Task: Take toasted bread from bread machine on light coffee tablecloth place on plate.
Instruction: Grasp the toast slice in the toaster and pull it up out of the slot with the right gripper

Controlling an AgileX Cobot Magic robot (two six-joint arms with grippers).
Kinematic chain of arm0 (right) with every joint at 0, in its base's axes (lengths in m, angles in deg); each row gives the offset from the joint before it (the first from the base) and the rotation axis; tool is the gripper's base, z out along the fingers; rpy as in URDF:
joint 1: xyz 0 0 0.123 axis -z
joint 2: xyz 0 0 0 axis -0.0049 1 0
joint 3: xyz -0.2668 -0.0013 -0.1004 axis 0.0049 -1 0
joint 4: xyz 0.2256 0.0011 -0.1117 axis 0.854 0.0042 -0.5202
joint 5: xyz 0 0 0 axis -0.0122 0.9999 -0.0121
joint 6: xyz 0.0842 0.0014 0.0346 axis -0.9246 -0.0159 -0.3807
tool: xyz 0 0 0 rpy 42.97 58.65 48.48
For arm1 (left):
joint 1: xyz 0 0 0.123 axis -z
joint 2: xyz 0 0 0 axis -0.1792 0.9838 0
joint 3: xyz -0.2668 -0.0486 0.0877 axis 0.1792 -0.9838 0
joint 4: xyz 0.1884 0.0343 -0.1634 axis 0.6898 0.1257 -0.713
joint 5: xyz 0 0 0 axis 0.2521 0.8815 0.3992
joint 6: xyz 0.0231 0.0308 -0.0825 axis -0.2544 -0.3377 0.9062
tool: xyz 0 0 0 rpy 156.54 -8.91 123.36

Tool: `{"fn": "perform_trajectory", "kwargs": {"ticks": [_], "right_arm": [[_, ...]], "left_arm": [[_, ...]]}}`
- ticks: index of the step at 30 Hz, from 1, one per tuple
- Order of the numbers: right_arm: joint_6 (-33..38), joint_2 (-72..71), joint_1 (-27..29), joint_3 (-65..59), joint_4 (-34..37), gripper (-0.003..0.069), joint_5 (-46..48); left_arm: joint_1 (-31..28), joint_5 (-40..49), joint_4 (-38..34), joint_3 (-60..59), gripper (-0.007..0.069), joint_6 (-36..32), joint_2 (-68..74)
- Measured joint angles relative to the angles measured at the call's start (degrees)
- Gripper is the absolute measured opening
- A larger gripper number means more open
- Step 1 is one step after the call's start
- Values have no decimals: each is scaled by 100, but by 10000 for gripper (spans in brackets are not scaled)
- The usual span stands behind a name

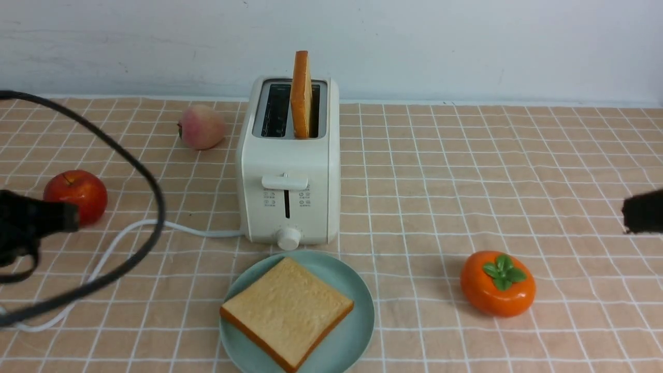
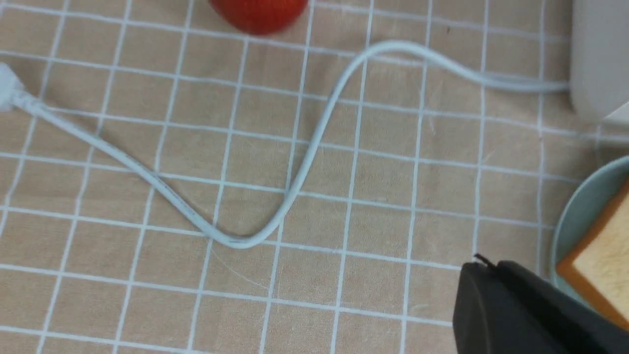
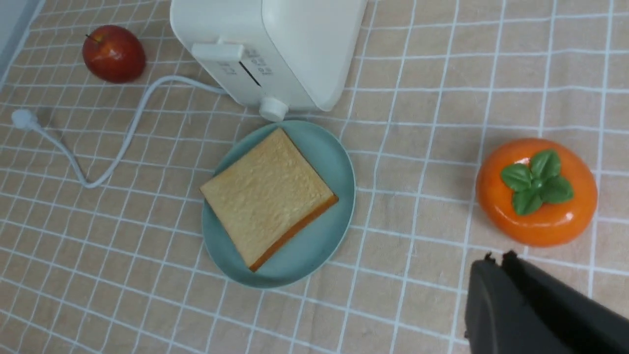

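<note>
Toasted bread slice [image 1: 301, 96] stands in the right slot of the bread machine [image 1: 290, 171]; a second slice [image 1: 287, 311] lies on the near plate [image 1: 362, 322]. Left claw [image 2: 486, 268] and right claw [image 3: 496, 258] sit pinched narrow, empty. I fear a skewed pull snagging the slot and tipping the machine onto the plate.

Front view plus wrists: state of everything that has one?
bread machine, lever up, left slot empty
upright toast slice, standing in right slot, sticking out
flat toast slice, lying on the plate
power cord, unplugged, plug on tablecloth
left gripper, shut, empty
right gripper, shut, empty
</note>
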Motion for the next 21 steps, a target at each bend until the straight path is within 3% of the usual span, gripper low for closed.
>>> {"fn": "perform_trajectory", "kwargs": {"ticks": [3,8,12,14,17,21], "right_arm": [[-128,512,-164,371,33,-1,75],[-513,1497,-1087,1181,-376,0,-28],[-1420,2575,-2100,2370,-1596,18,-85],[-1742,2913,-2343,2755,-1965,34,-85],[-2527,3633,-2763,3598,-2907,93,-76],[-3133,4761,-3204,5006,-3581,280,-98]], "left_arm": [[0,-7,0,-402,-14,52,-975],[0,38,0,-1175,-14,138,-2751],[0,178,-33,-1670,-14,196,-4111],[0,275,-62,-1745,-14,240,-4417],[0,603,-86,-1809,-14,345,-4903],[0,1133,-86,-1815,-14,382,-5188]]}}
